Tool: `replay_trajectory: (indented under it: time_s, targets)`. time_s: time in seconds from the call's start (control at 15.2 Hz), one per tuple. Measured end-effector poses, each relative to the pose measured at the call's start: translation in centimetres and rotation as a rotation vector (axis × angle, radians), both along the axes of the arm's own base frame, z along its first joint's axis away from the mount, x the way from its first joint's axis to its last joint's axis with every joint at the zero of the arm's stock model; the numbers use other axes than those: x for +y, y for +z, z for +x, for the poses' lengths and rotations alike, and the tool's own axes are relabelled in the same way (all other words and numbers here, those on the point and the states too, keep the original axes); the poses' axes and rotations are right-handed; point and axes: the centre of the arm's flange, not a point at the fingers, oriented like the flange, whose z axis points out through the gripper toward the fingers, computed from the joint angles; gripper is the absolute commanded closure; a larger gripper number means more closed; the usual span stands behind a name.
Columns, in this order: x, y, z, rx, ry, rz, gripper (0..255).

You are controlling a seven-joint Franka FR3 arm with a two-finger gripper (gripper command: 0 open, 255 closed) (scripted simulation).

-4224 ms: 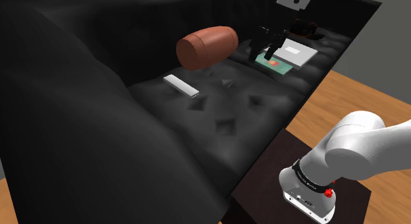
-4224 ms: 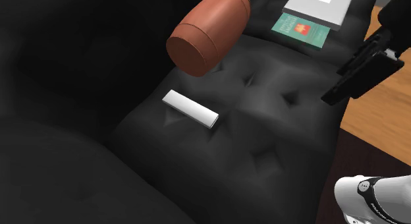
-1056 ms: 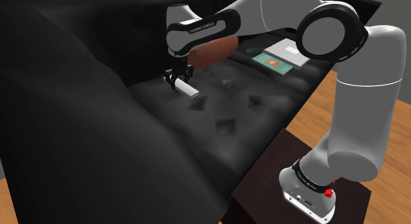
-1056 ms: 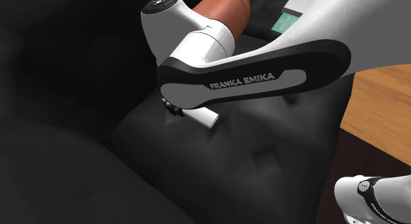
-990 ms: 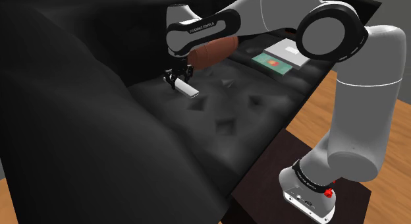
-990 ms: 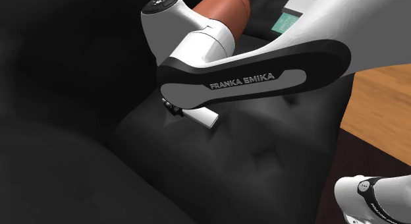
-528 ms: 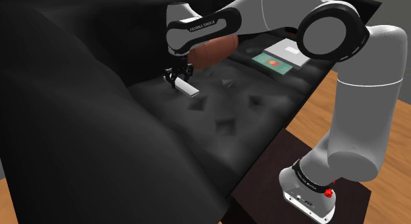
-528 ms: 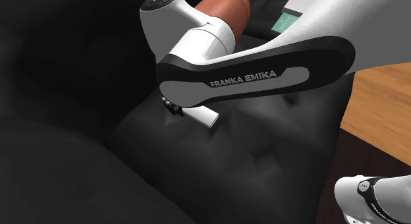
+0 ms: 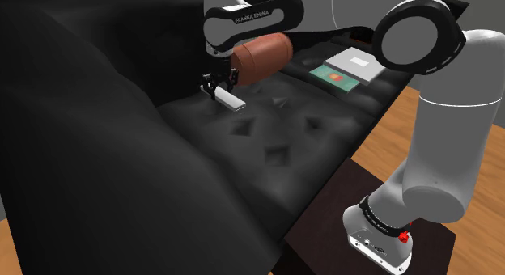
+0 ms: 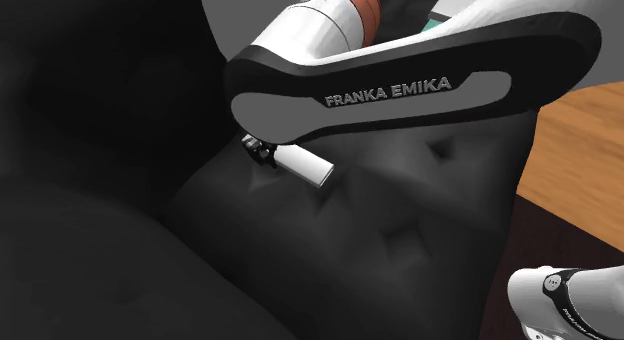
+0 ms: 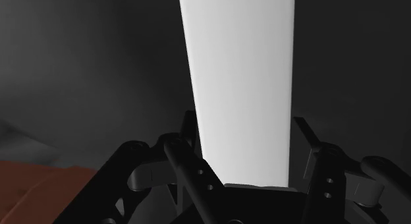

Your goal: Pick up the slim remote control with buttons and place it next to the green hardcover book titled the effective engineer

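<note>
The slim remote [image 9: 230, 100] is a plain white bar with no buttons drawn. My gripper [image 9: 217, 89] is shut on one end of it and holds it just above the black sofa seat [image 9: 275, 132]. In the second exterior view the remote [image 10: 306, 166] sticks out from under the forearm, and the gripper [image 10: 261, 150] clasps its far end. In the wrist view the white remote [image 11: 240, 84] runs straight out between the black fingers [image 11: 190, 134] of the gripper [image 11: 244, 140]. The green book [image 9: 333, 78] lies at the seat's far end.
A brown cylinder cushion [image 9: 260, 57] lies just behind the gripper and reaches toward the book. A flat grey-white item [image 9: 356, 63] rests partly on the book. The sofa's tall black arm [image 9: 89, 152] rises on the shoulder view's left. The wooden floor [image 9: 437, 128] lies beyond the seat's front edge.
The arm has risen, and the gripper has lifted the remote a little off the seat. The remote now hangs slightly tilted.
</note>
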Motion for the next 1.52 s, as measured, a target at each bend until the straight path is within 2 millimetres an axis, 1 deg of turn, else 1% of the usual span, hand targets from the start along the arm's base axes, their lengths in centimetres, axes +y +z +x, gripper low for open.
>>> replay_trajectory:
  time_s: [0.2,0.73,0.79,0.86,0.99,1.19,1.52]
  targets:
    - [-0.2,1.7,0.0,0.0,0.0,0.0,255]
    - [0.0,5.9,0.1,0.0,0.0,0.0,255]
    - [-0.1,6.2,0.1,0.0,0.0,0.0,255]
    - [-0.6,6.4,-0.2,0.0,0.0,0.0,255]
    - [-2.3,6.7,-1.6,0.0,0.0,0.0,255]
    - [-5.7,7.0,-3.7,0.0,-0.001,0.0,255]
    - [-10.8,7.3,-7.6,0.0,0.0,0.0,255]
